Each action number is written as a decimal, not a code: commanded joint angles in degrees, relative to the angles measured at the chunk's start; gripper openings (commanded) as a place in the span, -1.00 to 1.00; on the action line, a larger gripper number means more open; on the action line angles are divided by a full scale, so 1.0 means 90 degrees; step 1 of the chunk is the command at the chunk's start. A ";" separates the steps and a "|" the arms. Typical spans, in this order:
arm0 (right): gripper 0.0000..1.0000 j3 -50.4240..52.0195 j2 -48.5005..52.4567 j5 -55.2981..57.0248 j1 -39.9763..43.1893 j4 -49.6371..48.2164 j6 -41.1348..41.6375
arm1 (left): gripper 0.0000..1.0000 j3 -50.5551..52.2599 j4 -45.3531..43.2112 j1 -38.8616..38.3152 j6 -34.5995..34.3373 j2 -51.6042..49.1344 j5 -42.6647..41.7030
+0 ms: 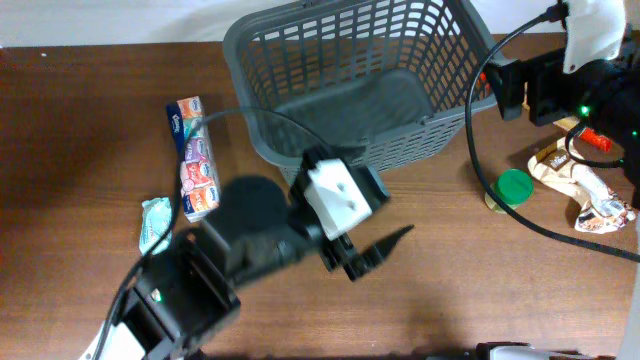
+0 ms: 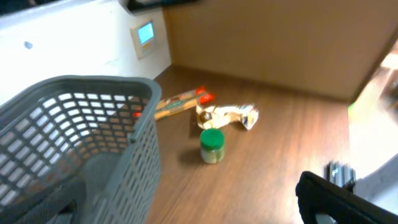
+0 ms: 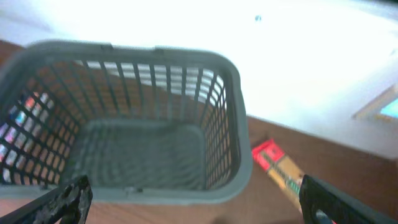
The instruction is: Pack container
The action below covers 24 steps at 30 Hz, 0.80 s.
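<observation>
The container [image 1: 350,90] is a large dark grey slotted basket at the back middle of the table, and it looks empty. It also shows in the left wrist view [image 2: 143,99] and the right wrist view [image 3: 239,155]. My left gripper [image 1: 372,254] is open and empty, above the table just in front of the basket; in its own view [image 2: 193,211] the basket wall is at its left. My right gripper [image 1: 497,88] is open and empty beside the basket's right rim, and in its own view [image 3: 193,202] it looks into the basket.
A colourful tissue pack [image 1: 195,158] and a small teal packet [image 1: 155,222] lie left of the basket. A green-lidded jar [image 1: 513,187], a crumpled wrapper [image 1: 575,185] and a red-tipped bar [image 3: 280,165] lie to its right. Cables cross the right side.
</observation>
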<state>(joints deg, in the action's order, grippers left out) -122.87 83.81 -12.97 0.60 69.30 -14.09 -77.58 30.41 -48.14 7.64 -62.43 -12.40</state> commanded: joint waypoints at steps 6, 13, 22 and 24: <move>0.98 -0.0313 -0.0036 -0.0231 -0.0012 -0.0350 -0.0078 | 0.99 -0.0236 0.1144 -0.1205 0.0661 -0.0034 0.2334; 0.98 -0.0313 0.0260 -0.0682 -0.0012 -0.0724 -0.0364 | 0.99 -0.0236 0.1562 -0.1205 0.0512 -0.0223 0.1032; 0.98 -0.0313 0.0937 -0.2203 -0.0012 -0.0843 -0.0340 | 0.99 -0.0236 0.2183 -0.1207 -0.0342 -0.0277 0.0474; 0.98 -0.0313 0.1083 -0.2278 -0.0012 -0.0818 -0.0340 | 0.99 -0.0236 0.2314 -0.1207 -0.0352 -0.0296 0.0296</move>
<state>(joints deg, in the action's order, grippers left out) -125.05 92.03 -27.99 0.60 61.69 -16.75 -78.78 50.28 -58.72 6.55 -64.79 -5.52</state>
